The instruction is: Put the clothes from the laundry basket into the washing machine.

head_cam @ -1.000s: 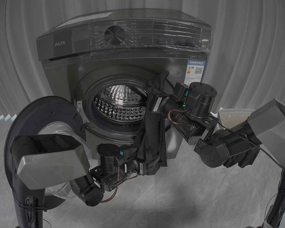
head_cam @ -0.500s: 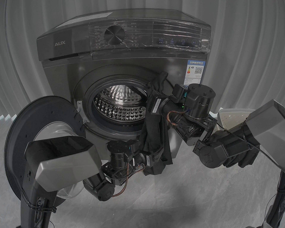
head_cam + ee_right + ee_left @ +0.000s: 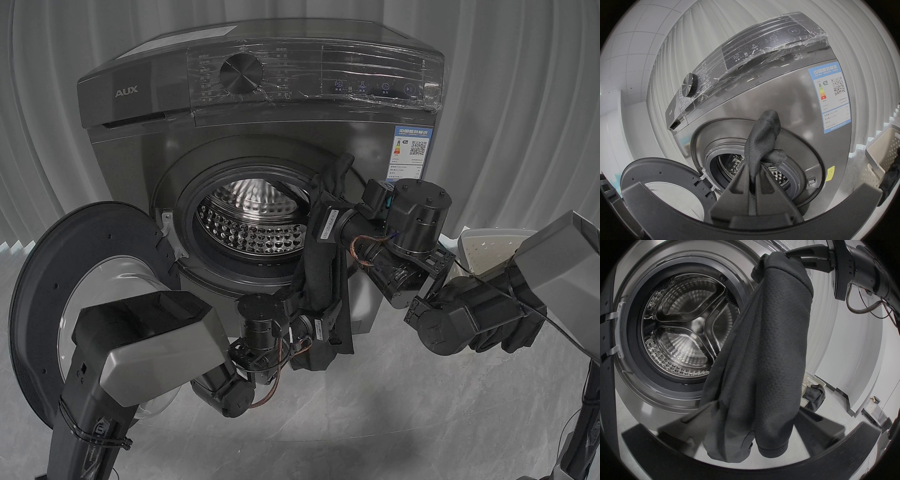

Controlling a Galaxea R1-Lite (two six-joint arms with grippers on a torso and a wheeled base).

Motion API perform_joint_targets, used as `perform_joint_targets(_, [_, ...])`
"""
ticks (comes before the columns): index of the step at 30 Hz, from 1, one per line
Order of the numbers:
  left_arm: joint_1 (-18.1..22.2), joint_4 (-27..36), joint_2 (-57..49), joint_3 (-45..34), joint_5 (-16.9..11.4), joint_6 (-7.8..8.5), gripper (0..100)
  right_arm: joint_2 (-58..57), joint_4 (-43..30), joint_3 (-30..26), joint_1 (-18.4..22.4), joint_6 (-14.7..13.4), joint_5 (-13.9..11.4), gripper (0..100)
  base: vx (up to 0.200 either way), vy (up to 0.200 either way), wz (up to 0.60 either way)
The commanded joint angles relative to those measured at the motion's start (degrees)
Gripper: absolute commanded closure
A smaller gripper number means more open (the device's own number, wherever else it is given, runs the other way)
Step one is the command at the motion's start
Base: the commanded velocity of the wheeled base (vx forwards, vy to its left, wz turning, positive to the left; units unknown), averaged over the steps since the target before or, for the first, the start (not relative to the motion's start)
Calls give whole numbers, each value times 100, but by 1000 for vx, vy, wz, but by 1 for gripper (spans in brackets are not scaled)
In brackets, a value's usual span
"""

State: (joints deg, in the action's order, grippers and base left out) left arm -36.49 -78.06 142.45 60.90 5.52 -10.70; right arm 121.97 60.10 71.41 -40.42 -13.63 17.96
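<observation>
A black garment hung in front of the washing machine, just right of its open drum. The right gripper pinched the garment's top end beside the opening's right rim. Below the opening, the left gripper had its jaws spread on either side of the garment's lower end. The laundry basket stood to the machine's right.

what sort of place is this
Probably a staged test space, not a lived-in laundry room: the washing machine still wears plastic film, plain curtains hang behind it, and a laundry basket sits beside it.
</observation>
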Motion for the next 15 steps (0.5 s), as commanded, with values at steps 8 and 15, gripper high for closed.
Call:
perform_joint_targets(8, [-87, -298, -674, -553, 1, -2, 100, 11, 2, -13, 52, -35, -3, 100, 0, 0, 0])
perform_joint_targets(15, [-517, -456, -1905, -1757, -69, -28, 100, 187, 98, -57, -132, -254, -205, 100, 0, 0, 0])
